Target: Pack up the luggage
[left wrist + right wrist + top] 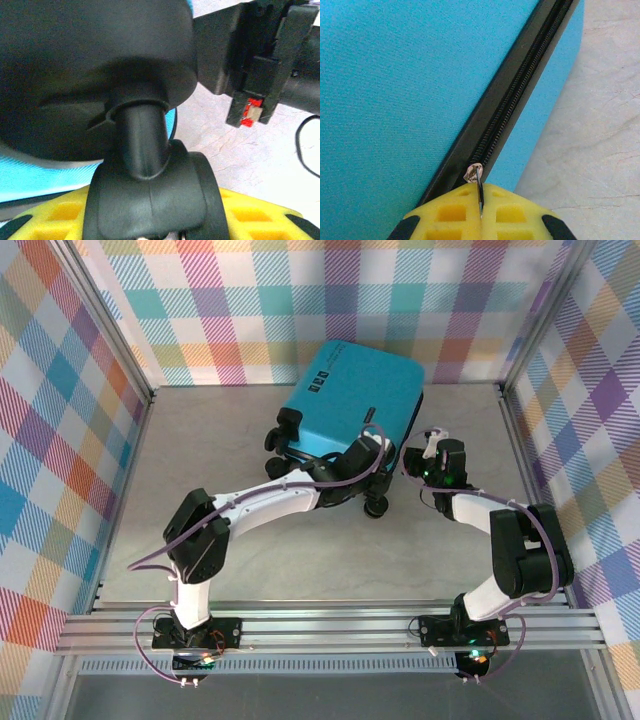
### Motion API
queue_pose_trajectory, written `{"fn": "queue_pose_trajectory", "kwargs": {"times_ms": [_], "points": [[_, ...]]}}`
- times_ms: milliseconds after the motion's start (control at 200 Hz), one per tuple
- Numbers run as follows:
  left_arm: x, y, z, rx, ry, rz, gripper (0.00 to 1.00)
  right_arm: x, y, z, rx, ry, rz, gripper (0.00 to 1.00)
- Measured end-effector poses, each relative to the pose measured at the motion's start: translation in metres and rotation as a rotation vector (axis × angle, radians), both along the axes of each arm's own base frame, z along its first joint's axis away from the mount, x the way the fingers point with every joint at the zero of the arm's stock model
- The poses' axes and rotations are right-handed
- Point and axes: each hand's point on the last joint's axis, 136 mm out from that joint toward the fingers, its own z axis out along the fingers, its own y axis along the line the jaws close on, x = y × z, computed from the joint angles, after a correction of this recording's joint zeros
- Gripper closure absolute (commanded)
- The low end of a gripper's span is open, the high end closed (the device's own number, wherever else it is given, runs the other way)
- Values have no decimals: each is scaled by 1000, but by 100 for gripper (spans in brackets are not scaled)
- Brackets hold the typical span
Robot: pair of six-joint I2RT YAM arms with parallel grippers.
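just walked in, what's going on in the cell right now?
Both arms are on the closed blue suitcase, which lies flat on the table. The right gripper is shut on the zipper pull at the black seam. The left gripper has its fingers on either side of one black wheel; I can't tell whether it actually grips it.

We're looking at a robot lab cell: aluminium extrusion frame (330, 625), plaid-printed backdrop panels (300, 300) on three sides, grey stone-look worktop (330, 565), arm bases (195, 632) bolted to the front rail.
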Motion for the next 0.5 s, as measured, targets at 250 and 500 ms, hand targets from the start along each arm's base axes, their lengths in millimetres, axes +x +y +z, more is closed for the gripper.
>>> {"fn": "queue_pose_trajectory", "kwargs": {"times_ms": [250, 500], "points": [[-7, 18, 0, 4, -41, -9, 100, -3, 5, -2, 4, 14, 20, 100], [-34, 55, 0, 37, -60, -56, 100, 4, 0, 3, -3, 30, 1, 100]]}}
